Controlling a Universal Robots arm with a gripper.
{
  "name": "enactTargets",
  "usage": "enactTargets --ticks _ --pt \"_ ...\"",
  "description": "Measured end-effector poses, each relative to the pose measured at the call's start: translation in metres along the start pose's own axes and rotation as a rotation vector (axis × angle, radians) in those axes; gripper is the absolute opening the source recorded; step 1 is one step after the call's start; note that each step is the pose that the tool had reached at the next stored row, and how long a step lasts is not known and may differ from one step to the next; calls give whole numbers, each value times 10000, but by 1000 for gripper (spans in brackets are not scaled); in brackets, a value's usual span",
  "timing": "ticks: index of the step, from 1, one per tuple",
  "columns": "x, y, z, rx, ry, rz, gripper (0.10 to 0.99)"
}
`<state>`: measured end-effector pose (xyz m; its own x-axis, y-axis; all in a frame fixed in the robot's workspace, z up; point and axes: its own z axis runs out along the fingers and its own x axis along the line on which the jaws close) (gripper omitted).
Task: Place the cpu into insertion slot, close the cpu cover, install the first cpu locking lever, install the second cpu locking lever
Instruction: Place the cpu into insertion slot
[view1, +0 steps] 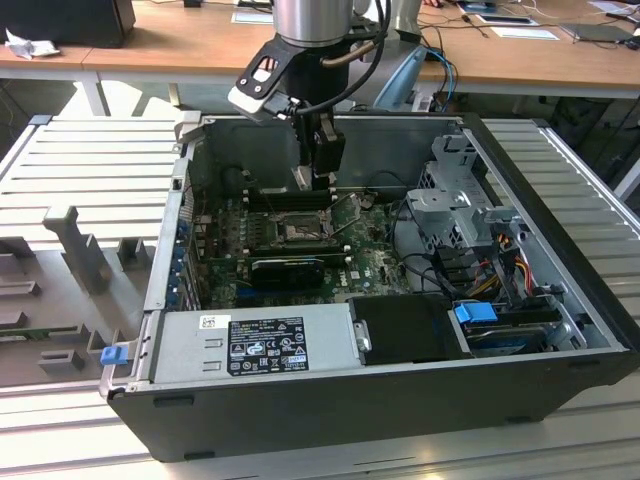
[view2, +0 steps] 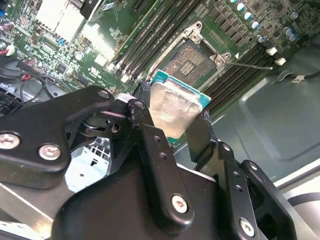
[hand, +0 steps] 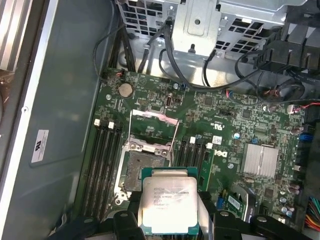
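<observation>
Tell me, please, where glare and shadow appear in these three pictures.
Exterior view: daylight is bright on the ribbed table, while the motherboard inside the case lies in shade. Second wrist view: glare washes out the heatsink, and the cpu in the gripper carries a soft sheen. First wrist view: light is even, with a mild reflection on the cpu.

My arm (view1: 312, 20) hangs from twelve o'clock in the exterior view, wrist pointing toward six, and my gripper (view1: 315, 176) has both fingers (view2: 150, 135) clamped on the cpu (view2: 172, 105).
</observation>
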<state>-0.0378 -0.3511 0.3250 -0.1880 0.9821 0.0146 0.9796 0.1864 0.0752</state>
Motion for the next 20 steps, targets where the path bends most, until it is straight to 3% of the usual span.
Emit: enactTargets --ticks 6,12,16,18,20 --pt "0 -2 30 -6 -18 262 525" --pt "-1 -5 60 -16 -85 1120 525" --pt "-1 -6 81 -19 -95 1245 525" --pt "-2 -7 106 -9 -175 1256 525" --pt "-2 -8 134 -7 -189 1255 525"
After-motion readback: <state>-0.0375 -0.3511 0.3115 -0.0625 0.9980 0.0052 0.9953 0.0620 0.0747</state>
